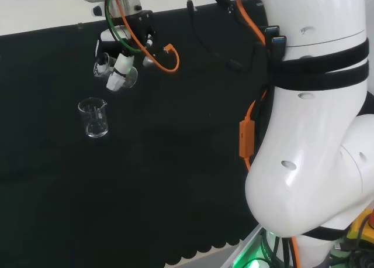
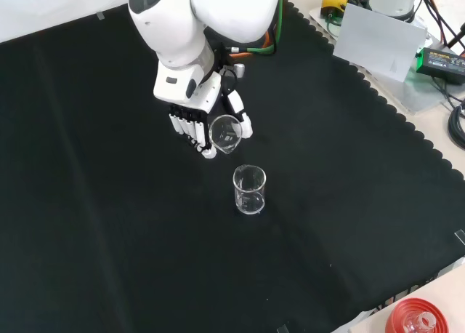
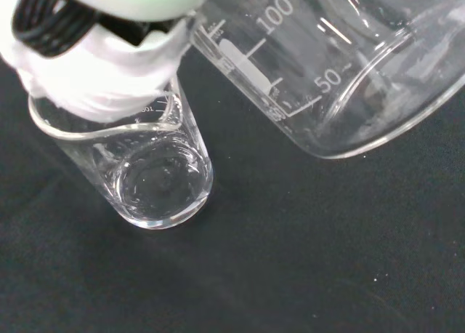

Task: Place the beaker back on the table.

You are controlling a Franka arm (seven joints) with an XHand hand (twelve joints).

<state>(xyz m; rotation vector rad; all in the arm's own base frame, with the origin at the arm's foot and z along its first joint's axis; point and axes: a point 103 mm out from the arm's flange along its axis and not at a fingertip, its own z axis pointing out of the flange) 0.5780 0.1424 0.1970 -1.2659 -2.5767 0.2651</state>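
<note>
- Two clear glass beakers are in play: one held up, one standing on the black cloth (image 2: 94,202).
- The black and white robot hand (image 2: 195,118) hangs above the cloth with its fingers (image 2: 190,131) curled and its thumb (image 2: 240,116) closed round the held clear glass beaker (image 2: 225,134).
- That held beaker is tilted well over and clear of the cloth; in the wrist view (image 3: 341,71) its base and printed scale marks show close up.
- The second clear glass beaker with a pouring lip (image 2: 249,190) stands upright on the cloth, near the hand and nearer the camera in the front view, apart from the held one.
- In the head view the standing beaker (image 1: 94,118) lies below the hand (image 1: 120,66).
- The wrist view looks down into the standing beaker (image 3: 149,177).
</note>
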